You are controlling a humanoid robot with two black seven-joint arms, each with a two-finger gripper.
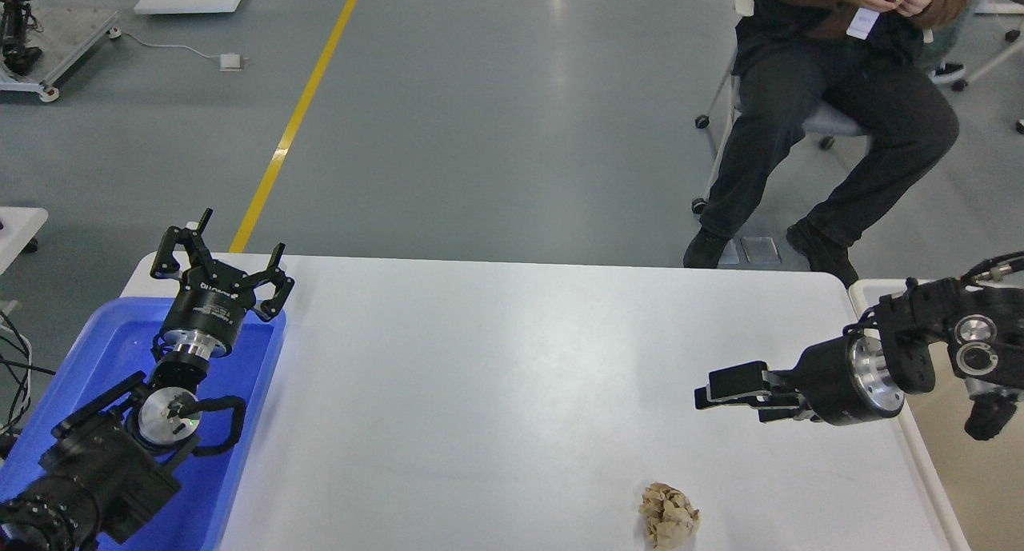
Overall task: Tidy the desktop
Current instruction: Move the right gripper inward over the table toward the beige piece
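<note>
A crumpled brown paper ball [669, 515] sits on the white desktop [496, 375]. The left gripper [232, 251] is spread wide over the blue tray [240, 423]. The right gripper [704, 397] looks pinched together, holding nothing.

desktop [512, 359]: near edge chopped off by the bottom of the frame
blue tray [240, 423]: left arm covers most of it, near end out of frame
off-white bin [944, 471]: only a corner shows at right
seated person [832, 95]: head cut off up top
</note>
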